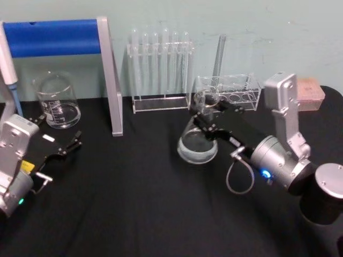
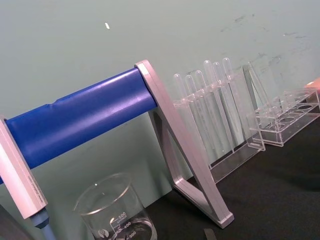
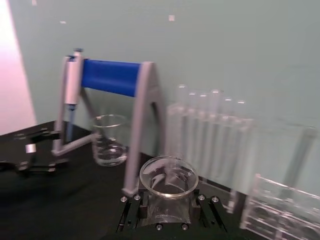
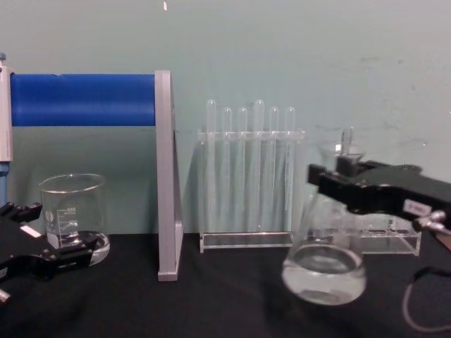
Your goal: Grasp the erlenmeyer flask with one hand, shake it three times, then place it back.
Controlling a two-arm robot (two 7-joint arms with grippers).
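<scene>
Risk of slip: the neck is smooth glass, so in a strong shake the erlenmeyer flask (image 1: 197,143) could slide down through the jaws.
Risk of spill: the mouth is open and there is clear liquid in the base; a too wide swing could throw it out.
Risk of collision: the test tube rack (image 1: 161,69) stands near behind the flask, and a shake toward it could hit the tubes.
Right gripper (image 1: 206,111): its jaws are closed on the flask neck, just under the flared rim, one at each side.
Flask position: right of the middle of the black table (image 1: 139,203); its base is clear of the table.
Left gripper (image 1: 67,145): parked with fingers apart and holding nothing, near the beaker (image 1: 56,101).
</scene>
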